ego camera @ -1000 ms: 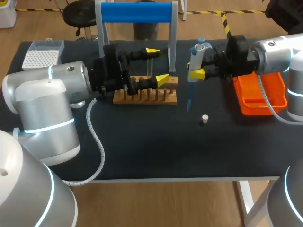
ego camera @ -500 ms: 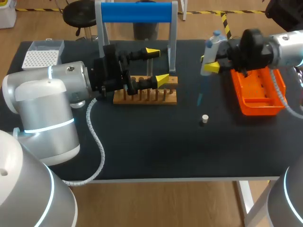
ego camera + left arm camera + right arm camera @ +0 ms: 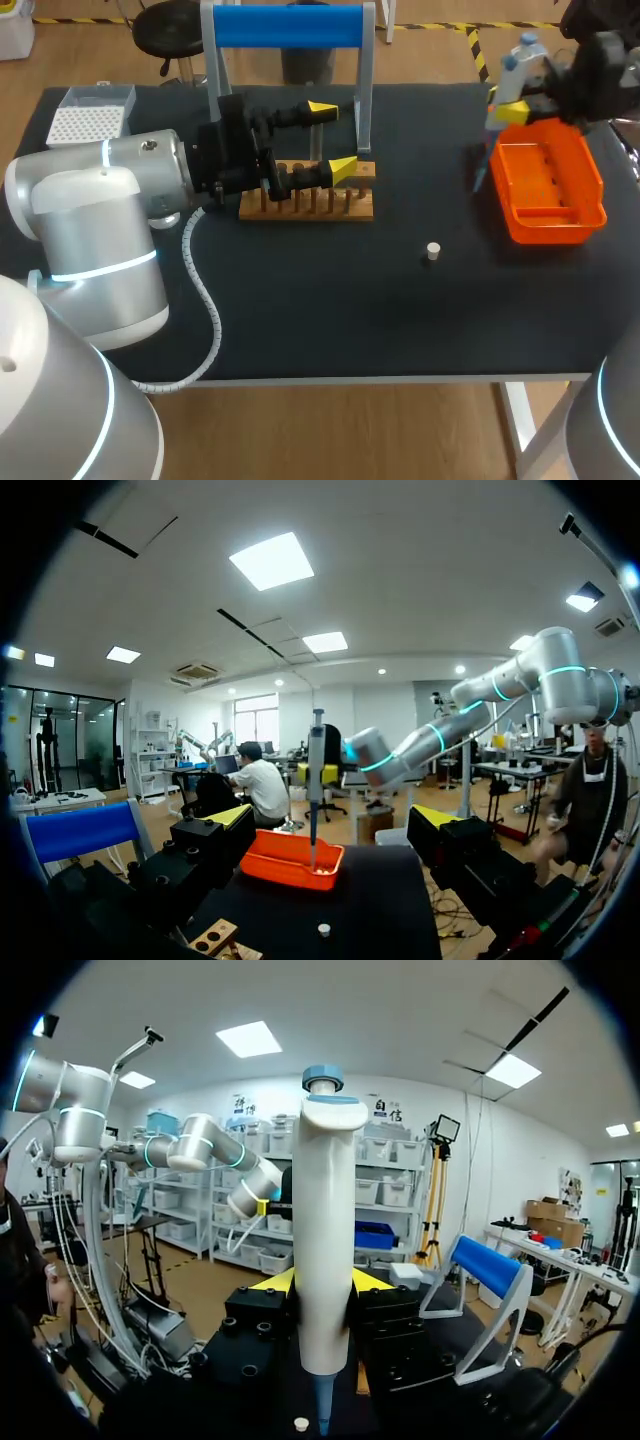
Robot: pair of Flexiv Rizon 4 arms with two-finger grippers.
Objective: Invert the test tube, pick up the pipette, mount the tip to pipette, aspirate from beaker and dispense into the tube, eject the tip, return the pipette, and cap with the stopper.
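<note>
Currently right fingers (image 3: 512,113) clamped on pipette (image 3: 518,62) by orange bin (image 3: 590,205); left fingers (image 3: 343,168) apart by rack (image 3: 300,210).

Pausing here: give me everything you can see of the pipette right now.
The pipette is a white, plastic-looking barrel with a light blue plunger cap on top and a thin blue tip mounted below. It stands upright and lifted, with the right pincer shut on its lower barrel from both sides and nothing else touching it. The tip hangs at the left rim of the orange tray; whether over or beside it, I cannot tell.
</note>
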